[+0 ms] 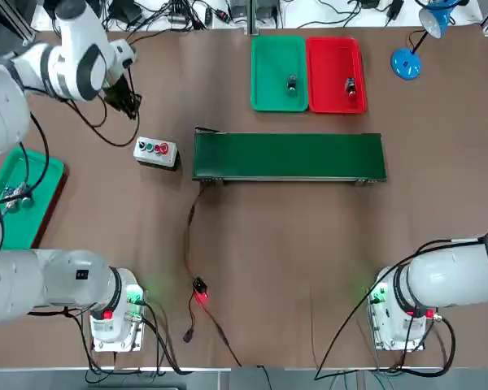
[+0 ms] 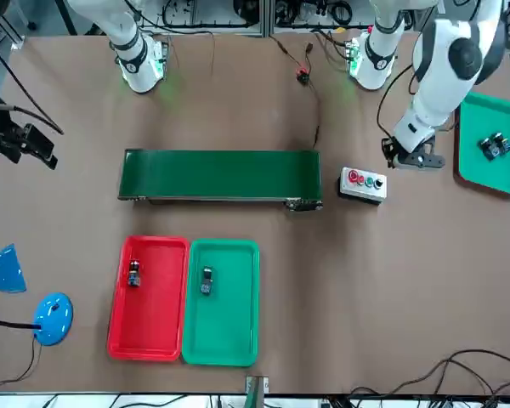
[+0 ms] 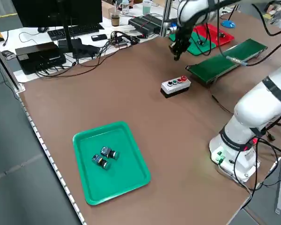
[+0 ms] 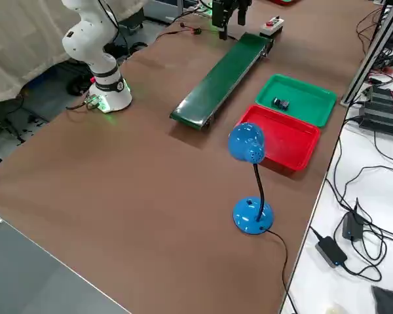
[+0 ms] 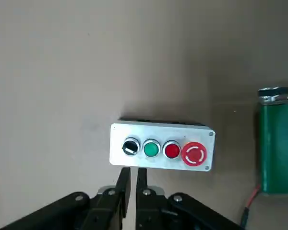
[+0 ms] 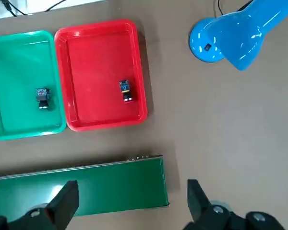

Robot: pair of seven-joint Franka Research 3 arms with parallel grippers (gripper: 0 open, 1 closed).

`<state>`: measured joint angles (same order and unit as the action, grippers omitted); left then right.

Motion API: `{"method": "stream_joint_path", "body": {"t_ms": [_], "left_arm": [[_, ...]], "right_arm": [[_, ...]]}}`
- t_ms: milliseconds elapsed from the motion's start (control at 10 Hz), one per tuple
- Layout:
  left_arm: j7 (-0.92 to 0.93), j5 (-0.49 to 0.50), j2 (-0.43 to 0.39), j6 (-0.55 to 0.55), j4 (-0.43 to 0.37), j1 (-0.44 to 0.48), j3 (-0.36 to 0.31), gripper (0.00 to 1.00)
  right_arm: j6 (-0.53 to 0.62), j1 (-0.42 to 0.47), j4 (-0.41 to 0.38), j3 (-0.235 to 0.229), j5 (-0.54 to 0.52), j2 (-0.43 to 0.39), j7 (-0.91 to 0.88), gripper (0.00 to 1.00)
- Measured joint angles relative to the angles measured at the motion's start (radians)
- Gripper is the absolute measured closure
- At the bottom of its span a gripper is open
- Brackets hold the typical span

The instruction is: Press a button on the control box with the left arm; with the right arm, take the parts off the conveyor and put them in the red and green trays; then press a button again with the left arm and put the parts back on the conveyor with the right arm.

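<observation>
The control box (image 1: 156,151) sits on the brown desk (image 1: 276,260) just off the left end of the green conveyor (image 1: 289,156), its row of buttons — black, green, red, then a larger red stop button — facing up. The left pincer (image 5: 132,179) hangs above the desk just beside the box and apart from it, on the side away from the conveyor, its fingers nearly together with only a thin slit between them. The belt carries nothing. Beyond the conveyor's far side lie the green tray (image 1: 279,73) and the red tray (image 1: 335,75), touching side by side, each holding one small dark part (one (image 1: 292,84) in the green, one (image 1: 350,86) in the red). The right pincer (image 6: 129,203) hovers high over the conveyor's right end, fingers wide apart and empty. A second green tray (image 3: 111,160) with two parts rests at the desk's left edge, and a blue desk lamp (image 1: 413,50) stands right of the red tray.
</observation>
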<state>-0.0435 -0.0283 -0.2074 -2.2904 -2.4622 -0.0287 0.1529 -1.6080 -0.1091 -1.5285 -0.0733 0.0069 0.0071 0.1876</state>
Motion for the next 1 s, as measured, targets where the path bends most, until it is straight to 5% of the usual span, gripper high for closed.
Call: {"method": "stream_joint_path", "body": {"t_ms": [500,1000], "left_arm": [[0.000,0.000,0.177,-0.152,-0.022,-0.001,0.001,0.99],[0.000,0.000,0.210,-0.169,-0.044,-0.001,0.012,0.99]], "right_arm": [[0.000,0.000,-0.001,0.001,0.000,0.000,0.000,0.00],[0.000,0.000,-0.001,0.001,0.000,0.000,0.000,0.00]]}}
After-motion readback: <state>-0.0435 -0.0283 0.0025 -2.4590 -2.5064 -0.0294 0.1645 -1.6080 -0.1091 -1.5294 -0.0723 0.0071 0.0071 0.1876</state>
